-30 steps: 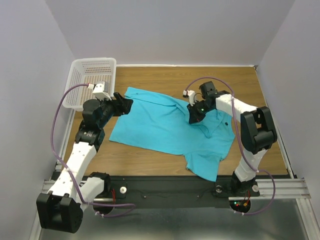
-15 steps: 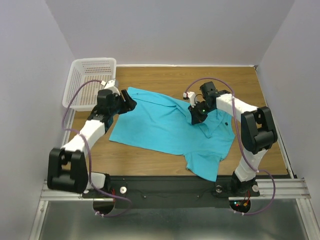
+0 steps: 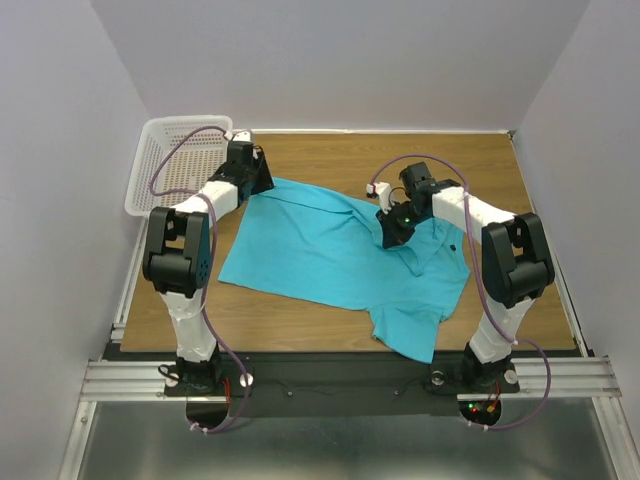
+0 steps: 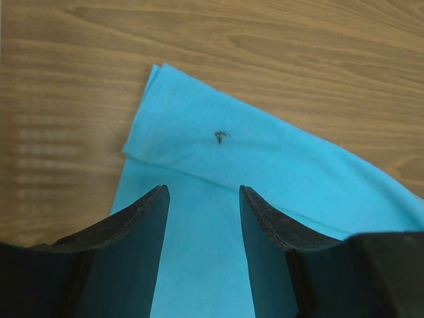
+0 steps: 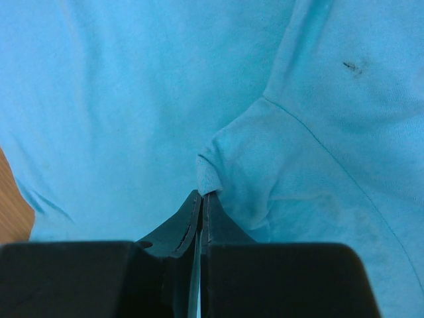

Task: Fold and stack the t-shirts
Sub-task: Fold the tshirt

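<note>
Turquoise t-shirt (image 3: 330, 255) spread rumpled across the middle of the wooden counter (image 3: 500, 170).
Right pincer (image 5: 203, 193) clamped tight on a small raised fold of cloth toward the shirt's right side; left pincer (image 4: 202, 192) parted, poised over the far-left hem corner. White mesh basket (image 3: 170, 165) just beside that arm, at the counter's far-left corner.

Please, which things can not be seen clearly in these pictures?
1. Left wrist view: it is unclear whether the open left gripper touches the t-shirt. The dark mark is too small to identify.
2. Right wrist view: the right gripper pinches cloth, but the frame edges cut off which part it is.
3. Top view: the left arm covers part of the right rim of the basket.
</note>
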